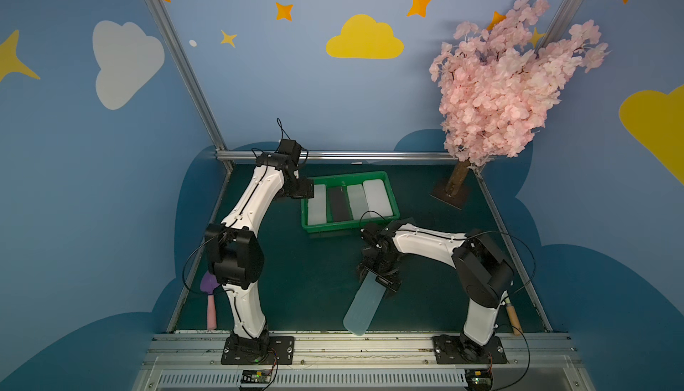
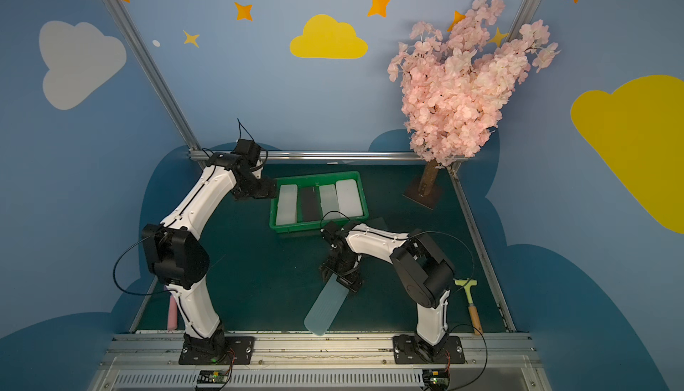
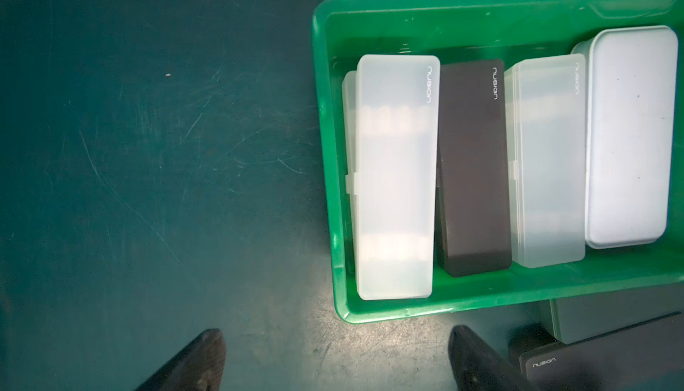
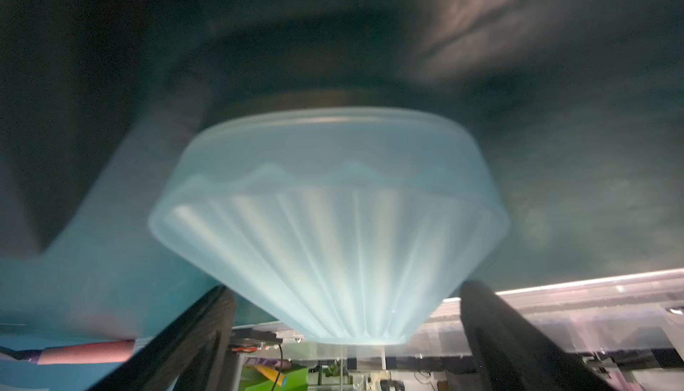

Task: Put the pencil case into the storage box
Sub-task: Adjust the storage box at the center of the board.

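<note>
A: Looking for the pencil case (image 1: pixel 361 306).

B: Found on the table (image 1: pixel 296 289), close to its front edge, well apart from the storage box (image 1: pixel 329 227) nearer the back edge.

A: Long axis?

B: Slanted. Far end toward the box, near end out to the front edge.

A: Nearer claw?

B: Right gripper (image 1: pixel 376 280), directly over the far end, with fingers (image 4: pixel 192 333) spread to either side across the short width. Contact with the sides: cannot tell from these views. No squeeze visible.

A: And the left gripper (image 3: pixel 337 361)?

B: Also spread and empty, hanging just off the box's left end wall, well apart from the pencil case.

A: Room to move?

B: Other cases between pencil case and box. Worth minding a dark case (image 3: pixel 610 356) lying at the box's front right corner, beneath the right arm. Inside, four cases (image 3: pixel 394 178) side by side, with little bare floor left. Probably a matter of lifting clear of the flared rim and laying this one on top.
</note>
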Controlling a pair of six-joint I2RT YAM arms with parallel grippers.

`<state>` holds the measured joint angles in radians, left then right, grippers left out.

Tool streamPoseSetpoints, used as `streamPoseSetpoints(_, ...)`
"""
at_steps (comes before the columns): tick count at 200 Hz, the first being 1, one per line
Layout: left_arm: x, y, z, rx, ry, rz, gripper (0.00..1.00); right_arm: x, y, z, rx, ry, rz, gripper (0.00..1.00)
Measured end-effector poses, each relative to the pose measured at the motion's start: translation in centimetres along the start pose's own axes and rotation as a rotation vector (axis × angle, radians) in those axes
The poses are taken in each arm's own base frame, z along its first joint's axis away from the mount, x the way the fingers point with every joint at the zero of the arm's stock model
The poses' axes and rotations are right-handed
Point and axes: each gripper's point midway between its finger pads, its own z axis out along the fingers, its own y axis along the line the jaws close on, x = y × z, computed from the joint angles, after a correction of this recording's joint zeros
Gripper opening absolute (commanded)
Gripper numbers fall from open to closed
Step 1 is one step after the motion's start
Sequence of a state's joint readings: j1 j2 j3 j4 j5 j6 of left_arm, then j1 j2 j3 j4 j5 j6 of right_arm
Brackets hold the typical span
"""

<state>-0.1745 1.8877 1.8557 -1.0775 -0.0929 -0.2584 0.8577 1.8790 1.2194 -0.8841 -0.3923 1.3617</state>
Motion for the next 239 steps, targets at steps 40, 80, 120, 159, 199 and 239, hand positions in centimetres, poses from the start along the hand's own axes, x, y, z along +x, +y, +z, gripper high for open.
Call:
streamPoseSetpoints(40,-0.3,0.5,-1.2,0.018,-0.043,-0.018,0.97,0.9,0.0,0.9,0.04,0.073,0.025,0.98)
streamPoseSetpoints(80,-0.2,0.6,-1.5,0.024,-0.061,-0.021,0.97,1.1,-0.3,1.5,0.061,0.11,0.043,0.98)
streamPoseSetpoints(120,0.4,0.7,-1.4,0.024,-0.058,-0.022,0.97,0.8,-0.5,1.1,0.068,0.104,0.031,0.97)
streamPoseSetpoints(159,0.2,0.7,-1.5,0.026,-0.07,-0.023,0.97,0.8,-0.5,1.1,0.071,0.114,0.027,0.92)
streamPoseSetpoints(199,0.2,0.7,-1.5,0.027,-0.072,-0.021,0.97,0.8,-0.4,1.0,0.064,0.131,0.036,0.87)
streamPoseSetpoints(239,0.6,0.9,-1.1,0.022,-0.06,-0.02,0.97,0.8,-0.4,1.1,0.051,0.179,0.052,0.85)
